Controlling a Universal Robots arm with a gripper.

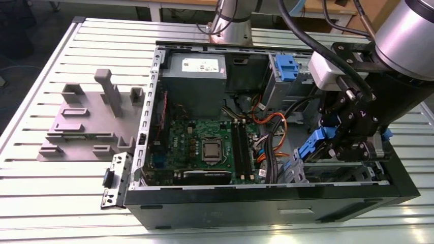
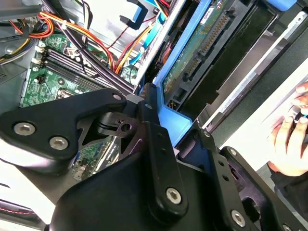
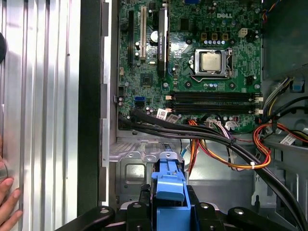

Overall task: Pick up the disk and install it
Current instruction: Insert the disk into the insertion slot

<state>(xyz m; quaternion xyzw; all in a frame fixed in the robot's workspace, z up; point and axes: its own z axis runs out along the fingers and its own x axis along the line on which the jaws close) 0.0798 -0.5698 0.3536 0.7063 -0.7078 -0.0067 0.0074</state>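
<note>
Exterior view gives me one open computer case (image 1: 271,201) lying on the slatted worktop (image 1: 54,203). Beside it, toward the exterior view's left edge of the worktop, stands one grey fixture block (image 1: 88,117). Inside the case I count one motherboard (image 1: 203,137) with one processor socket (image 1: 210,151), one grey power-supply box (image 1: 196,71) at the far wall, and one blue latch piece (image 1: 285,68) next to it.

There is one disk (image 1: 317,145), and it is in the case's near corner on the exterior view's right, held tilted over the metal drive cage (image 1: 339,173). My one gripper (image 1: 342,152) is clamped on it. In the first wrist view its blue rail (image 3: 168,185) sits between the black fingers, and in the second wrist view a finger (image 2: 154,130) presses against the blue edge below the disk's green circuit side (image 2: 202,43).

The arm (image 1: 407,30) comes in from the exterior view's upper right, wrist bent so the gripper points down into the case.

One person's hand (image 2: 291,139) rests outside the case wall in the second wrist view, and fingertips (image 3: 9,202) touch the worktop in the first wrist view.
</note>
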